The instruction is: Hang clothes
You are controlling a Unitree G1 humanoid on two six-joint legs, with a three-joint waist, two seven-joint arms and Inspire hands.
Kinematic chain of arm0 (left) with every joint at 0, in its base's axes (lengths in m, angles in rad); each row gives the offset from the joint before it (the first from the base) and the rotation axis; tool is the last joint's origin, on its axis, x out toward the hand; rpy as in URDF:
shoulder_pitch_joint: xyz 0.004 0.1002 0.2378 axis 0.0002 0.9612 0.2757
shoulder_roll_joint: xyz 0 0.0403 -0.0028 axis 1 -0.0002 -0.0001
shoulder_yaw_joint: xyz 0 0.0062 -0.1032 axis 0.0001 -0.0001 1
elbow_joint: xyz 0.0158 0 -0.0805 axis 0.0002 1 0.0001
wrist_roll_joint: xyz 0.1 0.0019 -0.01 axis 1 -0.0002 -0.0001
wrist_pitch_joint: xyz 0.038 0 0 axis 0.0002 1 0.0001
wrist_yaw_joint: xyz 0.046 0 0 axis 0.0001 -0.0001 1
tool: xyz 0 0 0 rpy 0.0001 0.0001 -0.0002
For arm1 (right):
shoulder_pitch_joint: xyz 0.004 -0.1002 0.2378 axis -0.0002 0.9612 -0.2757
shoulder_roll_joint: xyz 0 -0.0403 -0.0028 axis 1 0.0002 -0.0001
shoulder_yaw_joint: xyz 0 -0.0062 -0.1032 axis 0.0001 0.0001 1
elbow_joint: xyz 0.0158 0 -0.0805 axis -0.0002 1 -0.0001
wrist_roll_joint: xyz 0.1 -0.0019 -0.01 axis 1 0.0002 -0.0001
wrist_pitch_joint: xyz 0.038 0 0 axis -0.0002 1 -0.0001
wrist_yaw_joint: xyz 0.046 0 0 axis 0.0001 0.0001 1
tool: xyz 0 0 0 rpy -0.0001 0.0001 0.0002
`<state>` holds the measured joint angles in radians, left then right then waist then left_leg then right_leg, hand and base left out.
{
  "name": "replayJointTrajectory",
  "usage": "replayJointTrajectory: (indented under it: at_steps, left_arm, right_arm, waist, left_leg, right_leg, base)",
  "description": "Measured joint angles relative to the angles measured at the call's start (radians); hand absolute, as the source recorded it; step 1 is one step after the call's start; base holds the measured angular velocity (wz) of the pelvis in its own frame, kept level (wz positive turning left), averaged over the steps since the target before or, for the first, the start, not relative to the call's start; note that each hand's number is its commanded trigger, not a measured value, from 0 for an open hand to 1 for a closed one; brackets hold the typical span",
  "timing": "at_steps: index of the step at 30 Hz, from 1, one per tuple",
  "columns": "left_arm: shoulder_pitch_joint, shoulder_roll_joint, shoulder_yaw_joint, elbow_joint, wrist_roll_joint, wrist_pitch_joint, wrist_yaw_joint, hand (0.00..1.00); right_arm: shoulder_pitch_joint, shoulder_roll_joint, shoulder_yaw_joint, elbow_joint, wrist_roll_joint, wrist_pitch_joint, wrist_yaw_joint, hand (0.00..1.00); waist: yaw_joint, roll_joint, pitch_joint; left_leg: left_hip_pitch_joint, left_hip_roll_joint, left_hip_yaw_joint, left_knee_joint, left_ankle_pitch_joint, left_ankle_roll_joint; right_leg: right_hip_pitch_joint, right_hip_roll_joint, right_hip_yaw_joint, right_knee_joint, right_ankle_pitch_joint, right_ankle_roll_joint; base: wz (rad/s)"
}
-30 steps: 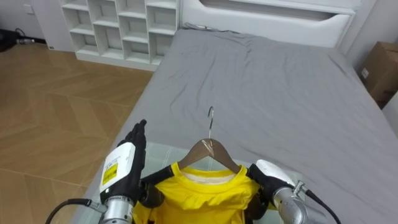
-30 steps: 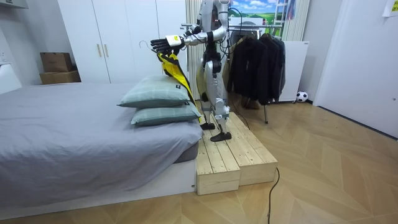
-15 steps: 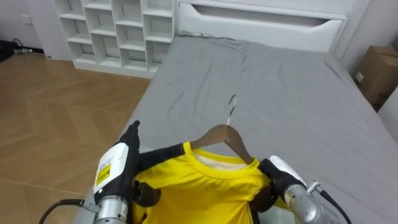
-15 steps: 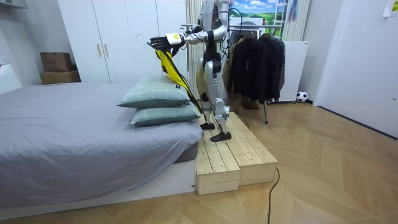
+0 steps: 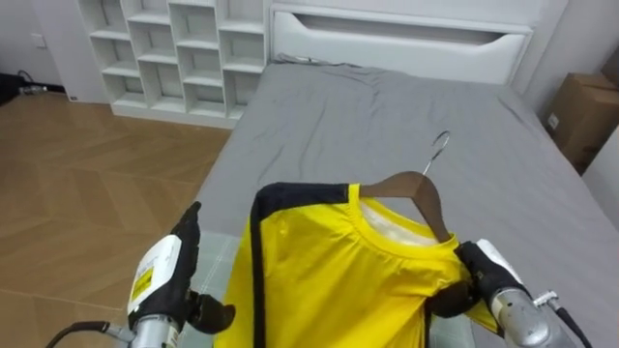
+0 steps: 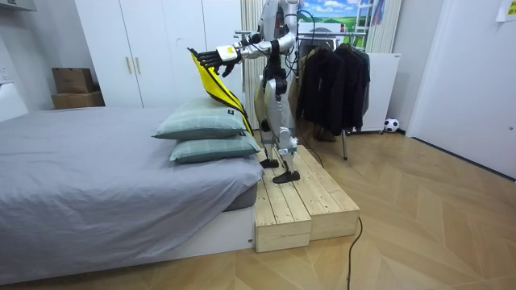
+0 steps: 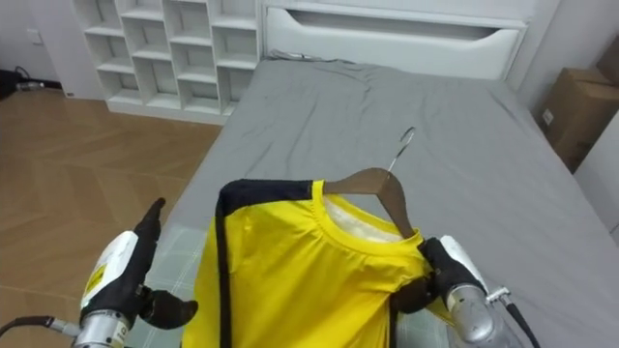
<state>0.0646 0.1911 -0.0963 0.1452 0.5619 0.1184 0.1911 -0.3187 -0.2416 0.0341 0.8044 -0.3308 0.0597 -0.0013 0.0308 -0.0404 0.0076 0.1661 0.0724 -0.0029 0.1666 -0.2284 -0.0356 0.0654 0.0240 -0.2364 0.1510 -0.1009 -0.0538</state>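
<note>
A yellow shirt (image 5: 329, 280) with black trim hangs on a wooden hanger (image 5: 411, 186) whose metal hook (image 5: 440, 145) points up and to the right. My right hand (image 5: 488, 271) is at the lower right, its fingers curled round the shirt's right shoulder and the hanger end under it. My left hand (image 5: 162, 280) is at the lower left with its fingers straight, just left of the shirt's black edge. In the room view I stand on a wooden platform (image 6: 294, 201) beside the bed, holding the shirt (image 6: 211, 80) out over the pillows (image 6: 205, 133).
The grey bed (image 5: 387, 106) stretches ahead to a white headboard (image 5: 397, 43). White cube shelves (image 5: 174, 48) stand at the far left, and a cardboard box (image 5: 580, 116) at the right. A rack of dark clothes (image 6: 330, 76) stands behind me.
The hanger and shirt have risen and swung to the right, the hook now tilting right. The shirt's left shoulder has drawn away from my left hand.
</note>
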Motion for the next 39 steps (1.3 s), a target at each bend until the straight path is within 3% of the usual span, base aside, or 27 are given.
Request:
replayJointTrajectory:
  at_steps: [8,12,15,20,23,28,34,39]
  left_arm:
    - [0.032,0.027,0.179,0.014,-0.001,-0.014,0.067,0.00]
    - [0.058,0.032,0.231,0.051,-0.015,-0.031,0.093,0.00]
    - [0.093,0.036,0.271,0.107,-0.050,-0.038,0.108,0.00]
    - [0.149,0.041,0.377,0.195,-0.089,-0.062,0.141,0.00]
    - [0.202,0.043,0.418,0.262,-0.097,-0.075,0.156,0.00]
    - [0.240,0.044,0.431,0.398,-0.095,-0.089,0.156,0.00]
    - [0.302,0.062,0.446,0.581,-0.129,-0.126,0.172,0.00]
    - [0.318,0.062,0.444,0.720,-0.141,-0.129,0.169,0.00]
  right_arm:
    - [0.058,-0.091,-0.103,0.005,-0.003,-0.006,-0.037,1.00]
    - [0.081,-0.122,-0.135,-0.038,-0.116,-0.005,-0.043,1.00]
    - [0.146,-0.133,-0.140,-0.164,-0.207,-0.005,-0.047,1.00]
    - [0.266,-0.148,-0.178,-0.428,-0.424,-0.006,-0.047,1.00]
    - [0.298,-0.152,-0.192,-0.558,-0.477,-0.003,-0.048,1.00]
    - [0.324,-0.160,-0.196,-0.778,-0.583,-0.017,-0.046,1.00]
    - [0.325,-0.231,-0.199,-0.977,-0.598,-0.044,-0.039,1.00]
    - [0.330,-0.232,-0.212,-1.072,-0.546,-0.046,-0.016,1.00]
  waist:
    - [-0.001,-0.001,-0.0019]
    - [0.002,-0.004,-0.0084]
    - [0.002,-0.005,-0.0170]
    - [0.005,-0.007,-0.0168]
    - [0.006,-0.006,-0.0159]
    - [0.005,-0.012,-0.0105]
    - [0.004,-0.026,-0.0083]
    - [0.003,-0.035,-0.0105]
  left_leg:
    - [0.003,0.000,0.007,0.001,0.000,0.000]
    - [0.008,0.001,0.025,0.001,0.000,0.000]
    - [0.023,0.002,0.034,-0.001,0.000,0.000]
    - [0.028,0.001,0.048,-0.003,0.000,0.000]
    - [0.034,0.003,0.055,-0.007,0.000,0.000]
    - [0.024,0.002,0.059,-0.024,-0.002,0.002]
    - [0.018,0.003,0.067,-0.032,-0.003,0.003]
    - [0.018,0.003,0.068,-0.034,-0.006,0.005]
  right_leg:
    - [0.001,-0.001,0.002,0.003,-0.002,0.000]
    - [0.000,0.001,0.014,0.005,-0.004,0.001]
    - [0.007,0.009,0.025,0.009,-0.004,0.001]
    - [0.001,0.009,0.038,0.022,-0.010,0.000]
    - [0.000,0.012,0.046,0.026,-0.010,0.000]
    - [-0.032,0.011,0.050,0.054,-0.017,-0.001]
    - [-0.048,0.012,0.058,0.067,-0.020,-0.002]
    - [-0.046,0.013,0.058,0.060,-0.020,-0.001]
  base:
    - [-0.01]
    - [-0.10]
    - [-0.13]
    - [-0.06]
    - [-0.06]
    - [0.00]
    - [-0.04]
    - [0.00]
